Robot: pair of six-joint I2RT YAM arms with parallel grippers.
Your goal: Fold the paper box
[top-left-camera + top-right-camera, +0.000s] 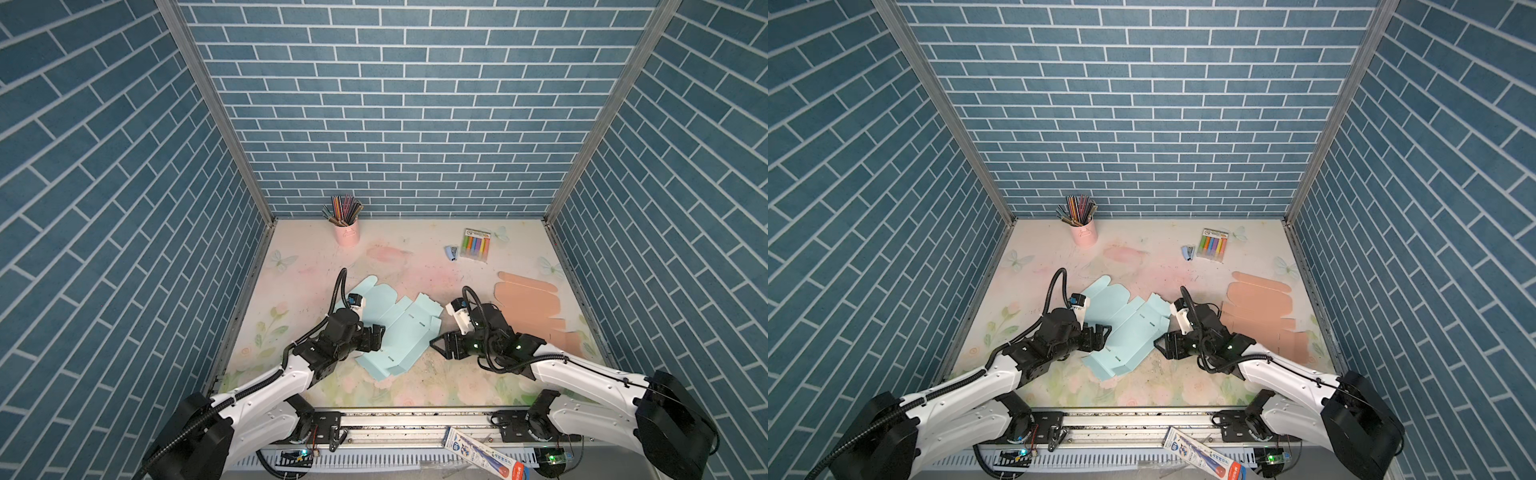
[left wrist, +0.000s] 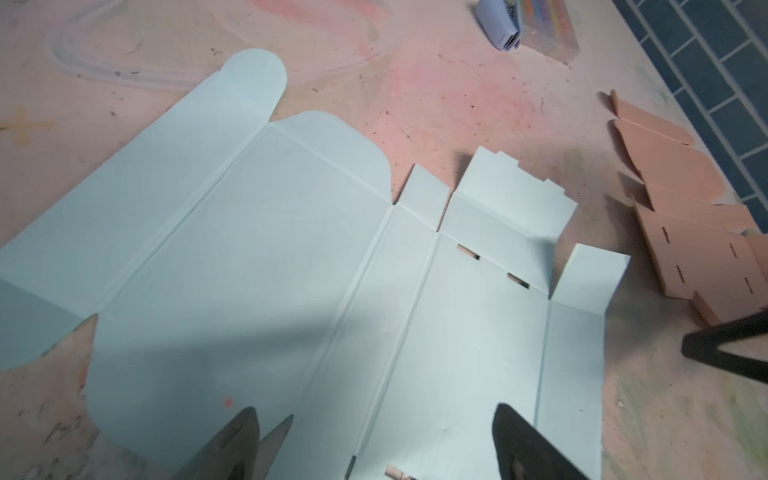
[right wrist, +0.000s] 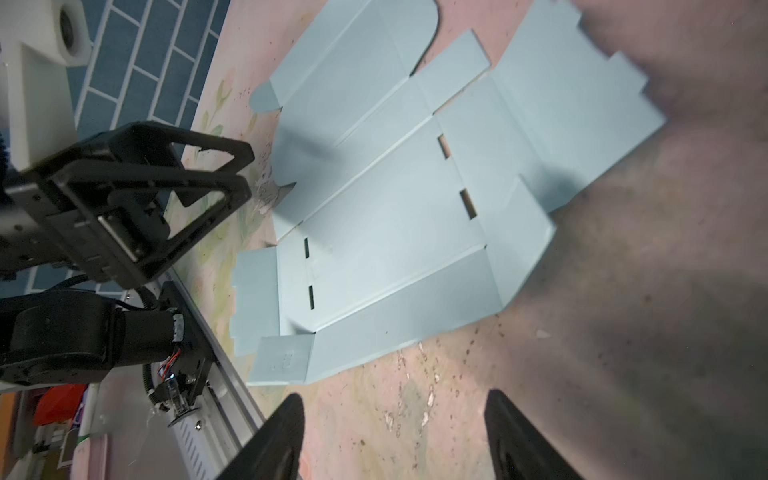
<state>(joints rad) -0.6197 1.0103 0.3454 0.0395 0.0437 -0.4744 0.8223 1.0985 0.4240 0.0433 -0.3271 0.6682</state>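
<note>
The paper box (image 1: pixel 399 332) (image 1: pixel 1125 332) is a light blue die-cut sheet lying unfolded in the middle of the table, with a few small side flaps tilted up. My left gripper (image 1: pixel 380 332) (image 1: pixel 1102 332) hovers over its left edge. In the left wrist view the left gripper (image 2: pixel 374 411) is open above the sheet (image 2: pixel 291 270), with nothing between the fingers. My right gripper (image 1: pixel 436 347) (image 1: pixel 1158 345) sits just off the sheet's right edge. In the right wrist view the right gripper (image 3: pixel 394 395) is open over bare table, apart from the sheet (image 3: pixel 395 216).
A peach box sheet (image 1: pixel 528 307) lies flat at the right, near the wall. At the back stand a pink cup of pencils (image 1: pixel 347 235), a marker pack (image 1: pixel 476 245) and a small blue stapler (image 1: pixel 452 252). A metal rail (image 1: pixel 415 419) runs along the front edge.
</note>
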